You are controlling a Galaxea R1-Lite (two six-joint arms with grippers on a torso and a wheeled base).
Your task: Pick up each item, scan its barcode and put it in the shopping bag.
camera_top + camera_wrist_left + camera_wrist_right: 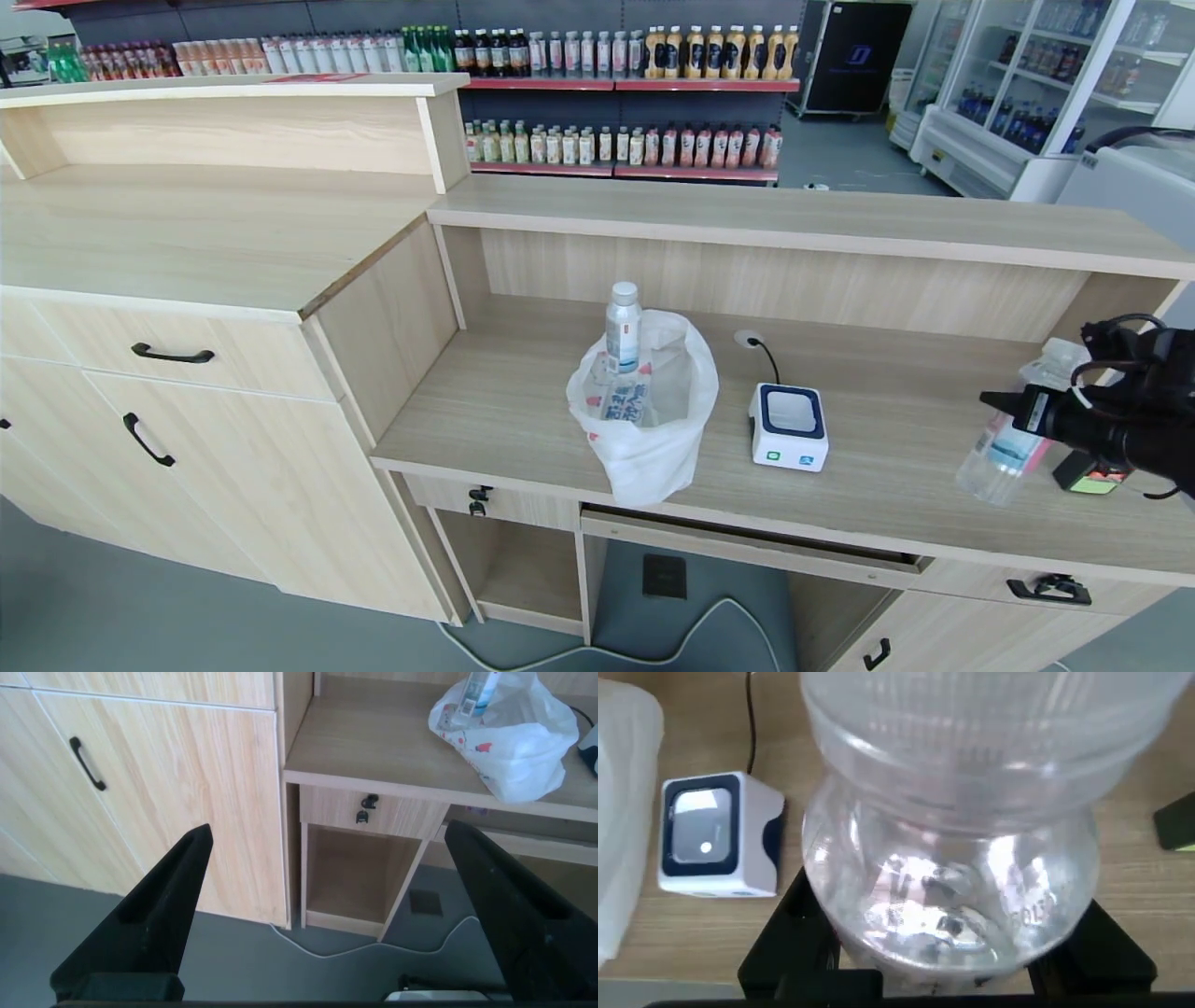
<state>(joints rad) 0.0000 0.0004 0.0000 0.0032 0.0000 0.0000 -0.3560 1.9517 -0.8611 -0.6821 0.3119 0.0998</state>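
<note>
A clear water bottle point(1010, 441) hangs tilted above the right end of the counter point(896, 467), with my right gripper point(1038, 416) shut on it. From the right wrist, the bottle point(952, 859) fills the space between the dark fingers point(799, 952), and the white scanner point(715, 835) stands on the wood to one side. In the head view the scanner point(789, 426) stands mid-counter, left of the held bottle. A white shopping bag point(644, 429) stands open left of the scanner, with a white-capped bottle point(623, 327) upright in it. My left gripper point(327, 915) is open over the floor, below and left of the bag point(509, 733).
A taller cabinet point(215, 243) with black handles borders the counter on the left. A raised shelf point(803, 219) runs along the back. The scanner's black cable point(767, 353) leads to a hole in the counter. A small dark object with a green label point(1088, 478) lies near my right gripper.
</note>
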